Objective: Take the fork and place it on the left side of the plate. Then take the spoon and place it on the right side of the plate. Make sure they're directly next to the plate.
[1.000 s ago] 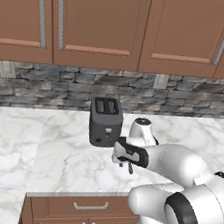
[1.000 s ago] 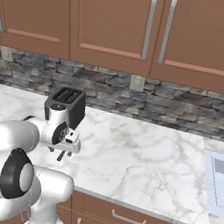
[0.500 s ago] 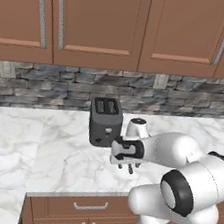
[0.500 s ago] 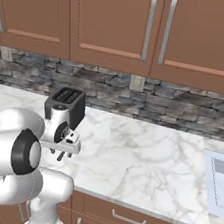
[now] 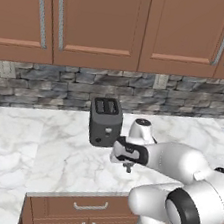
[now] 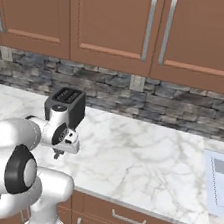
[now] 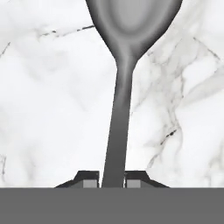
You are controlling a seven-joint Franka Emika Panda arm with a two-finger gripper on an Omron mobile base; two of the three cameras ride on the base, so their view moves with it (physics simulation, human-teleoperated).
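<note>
In the hand view we see one spoon, its long axis running straight away from the gripper. The oval bowl points to the top of that view and the narrow handle comes down between the two dark fingertips. It is dark grey metal with a soft sheen; the bowl is lighter toward its middle, and the handle widens slightly as it nears the fingers. The fingertips sit close against either side of the handle, so we read the gripper as closed on the spoon near the handle's end. White marble with grey veins lies behind it; we cannot tell from this view whether the spoon rests on the stone or is lifted off it.

From the left base view we see the gripper low over the marble counter, near its front edge and just in front of one black two-slot toaster. The right base view shows the gripper at the same spot, in front of the toaster. The spoon is too small for us to make out in either base view.

At the right edge of the right base view we count one pale sink basin set into the counter.
</note>
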